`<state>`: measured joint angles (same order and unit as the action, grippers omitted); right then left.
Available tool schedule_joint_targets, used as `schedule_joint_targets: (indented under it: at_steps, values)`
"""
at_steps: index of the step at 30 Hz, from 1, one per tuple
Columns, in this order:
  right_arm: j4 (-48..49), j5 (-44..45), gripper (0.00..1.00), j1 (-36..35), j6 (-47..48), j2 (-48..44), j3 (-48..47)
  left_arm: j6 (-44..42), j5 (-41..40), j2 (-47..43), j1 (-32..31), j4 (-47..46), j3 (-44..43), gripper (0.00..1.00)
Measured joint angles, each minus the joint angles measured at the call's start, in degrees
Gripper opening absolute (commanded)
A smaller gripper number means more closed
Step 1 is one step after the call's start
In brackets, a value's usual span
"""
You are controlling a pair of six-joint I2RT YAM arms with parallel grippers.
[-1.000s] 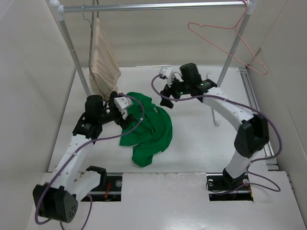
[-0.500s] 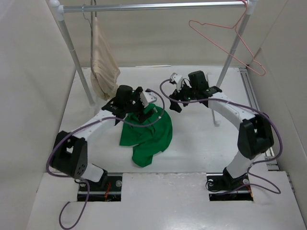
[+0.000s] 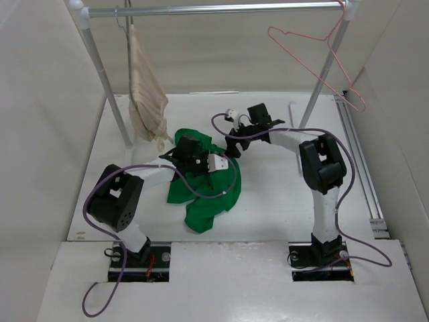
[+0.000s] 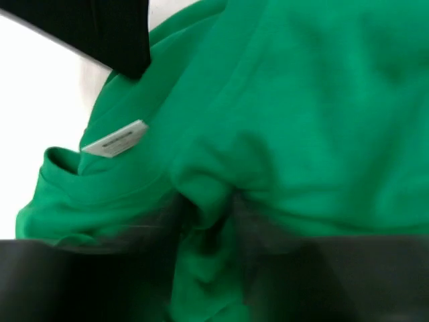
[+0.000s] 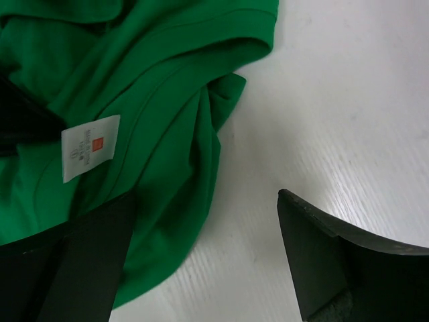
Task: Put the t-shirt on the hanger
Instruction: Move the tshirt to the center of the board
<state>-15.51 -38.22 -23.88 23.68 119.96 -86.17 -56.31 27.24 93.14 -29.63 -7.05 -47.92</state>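
Two grippers work at the bright green short-sleeved cloth t-shirt (image 3: 216,194), which lies crumpled on the white table (image 3: 281,201) between the arms. It is well apart from the thin pale pink wire hanger (image 3: 328,39) hooked on the right end of the metal rail (image 3: 221,9) at the back. We judge this to be the pick-up step: nothing is on the hanger yet, and the shirt has to be raised and opened first.

From the left wrist view, the left gripper (image 4: 208,268) has its fingers drawn close on a raised fold of green cloth just below the small white neck tag (image 4: 115,137). The picture is blurred there, but we read it as a pinch on the shirt.

The right gripper (image 5: 208,261) is spread wide and holds nothing. One finger sits over the cloth near the tag and the other over bare table, at the shirt's edge by the collar.

For the next move, we think the right fingers need to drop onto the collar edge and close beside the tag. Both arms could then lift the neckline apart so it can go over the hanger's shoulder. A grip that catches both layers would leave the neck shut.
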Motion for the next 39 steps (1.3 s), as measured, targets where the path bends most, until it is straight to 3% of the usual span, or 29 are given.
schedule_joint_targets:
  at_steps: [1, 3, 7, 9, 10, 11, 16, 19, 24, 29, 33, 36, 39]
  values:
    - [0.74, -0.96, 0.86, 0.00, -0.15, 1.14, -0.39, -0.83, -0.20, 0.00, -0.15, 0.07, 0.02, 0.00]
    - [1.66, -3.19, 0.83, 0.00, -0.37, 3.28, -1.03, -2.64, -1.05, 0.00, -0.66, 0.24, 0.02, 0.00]
    - [3.63, -8.28, 0.61, -0.17, -0.79, 6.51, -2.67, -5.27, -2.60, 0.00, -0.96, 2.45, 0.02, 0.00]
    - [4.15, -10.56, 0.19, -0.46, -0.85, 7.80, -3.28, -6.54, -3.21, -0.17, -1.03, 4.42, 0.00, 0.00]
    - [4.33, -11.39, 0.03, -0.61, -0.96, 8.41, -3.48, -6.99, -3.56, -0.39, -1.03, 5.49, 0.00, 0.00]
    - [4.26, -12.02, 0.00, -0.63, -1.31, 8.90, -3.48, -7.48, -3.82, -0.83, -1.03, 6.54, 0.00, 0.00]
    - [4.39, -13.20, 0.00, 0.26, -2.27, 8.74, -2.49, -9.94, -4.07, -8.02, -0.37, 12.31, 1.25, 0.03]
    - [3.54, -12.07, 0.00, 1.36, -1.11, 5.75, 0.26, -12.37, -0.87, -15.26, 2.27, 16.11, 2.97, 0.40]
    - [0.48, -8.98, 0.00, 1.11, 4.72, -4.50, 2.49, -11.78, 2.99, -26.47, 5.35, 21.14, 6.86, 0.65]
    - [-0.94, -6.36, 0.00, -4.37, 9.53, -15.04, 2.78, 6.38, 4.37, -24.94, 8.59, 12.13, 5.79, 0.63]
    - [-3.17, -5.38, 0.00, -6.78, 11.56, -20.26, 4.00, 20.04, 6.01, -13.60, 12.28, 7.85, -6.56, 0.59]
    - [-5.84, -4.52, 0.00, -6.38, 12.94, -22.36, 4.59, 26.25, 8.37, -6.19, 13.99, 4.00, -14.45, 0.59]
    - [-7.37, -4.28, 0.00, -5.84, 13.64, -23.82, 5.73, 28.06, 11.45, -4.68, 14.86, 2.97, -14.71, 0.59]
